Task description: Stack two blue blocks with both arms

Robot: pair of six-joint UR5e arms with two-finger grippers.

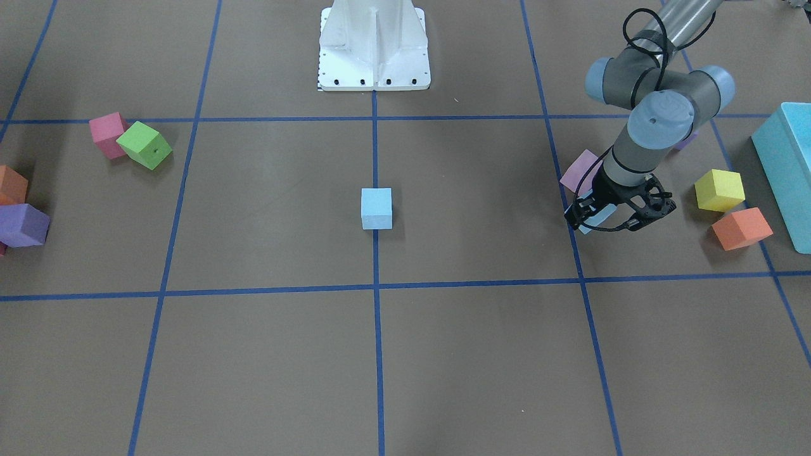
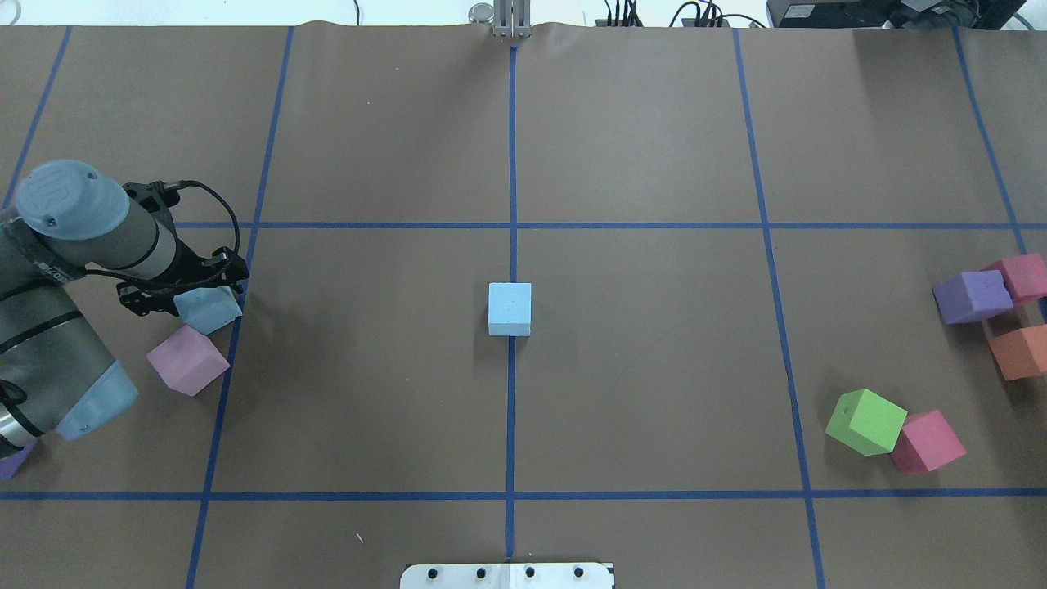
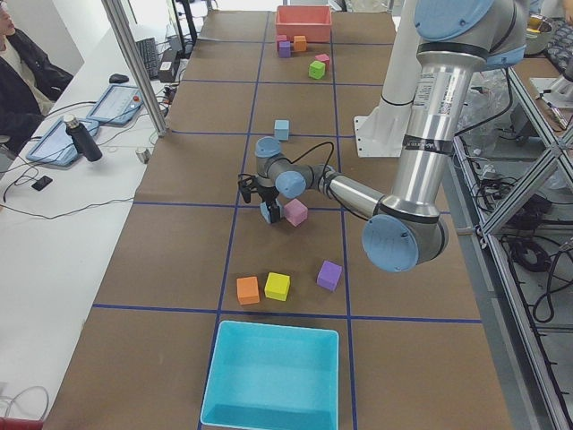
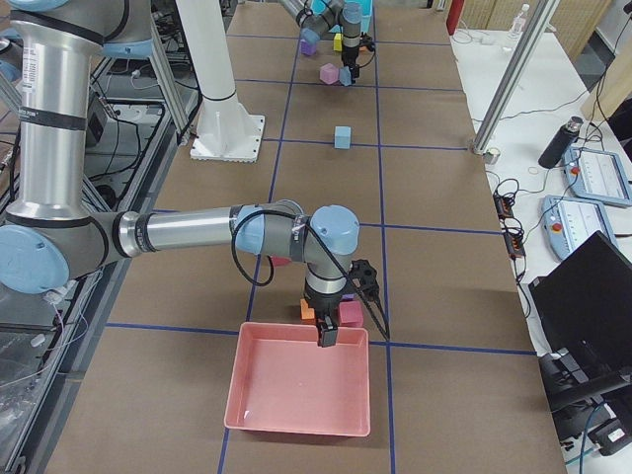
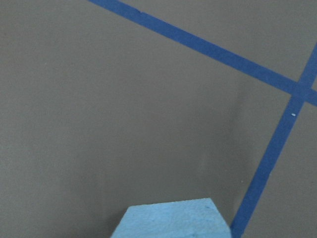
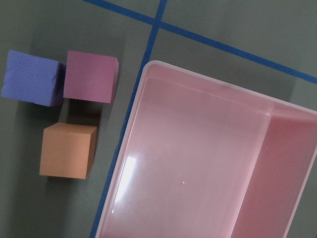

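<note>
Spread on two sides, the left gripper's fingers (image 1: pixel 578 215) sit around one blue block (image 2: pixel 207 308), and we read them as still wide open, just starting to close on it, though the far finger is hidden under the gripper body. The left gripper (image 2: pixel 204 296) points down at the table on the left of the overhead view. Its black body and looped cable lead back to a wrist with a pale blue cap (image 2: pixel 69 200). From there the left arm (image 2: pixel 49 343) bends back toward the near left edge.

This cube has equal sides, so it has no long axis. It is turned askew to the blue tape line (image 2: pixel 231 343) just beside it. A pink cube (image 2: pixel 187 361) lies near it on the near side.

The other blue block (image 2: pixel 510 308) rests on the central tape line in the middle of the table, with its faces square to the grid, well apart from the first.

At the right end, the right gripper (image 4: pixel 329 336) hangs downward over the rim of the pink tray (image 4: pixel 296 430), with the right arm (image 4: pixel 188 232) stretched level behind it. Its fingers stand wide open. Its wrist camera shows a purple cube (image 6: pixel 29 78), a magenta cube (image 6: pixel 90 77) and an orange cube (image 6: pixel 68 150) beside the tray.
</note>
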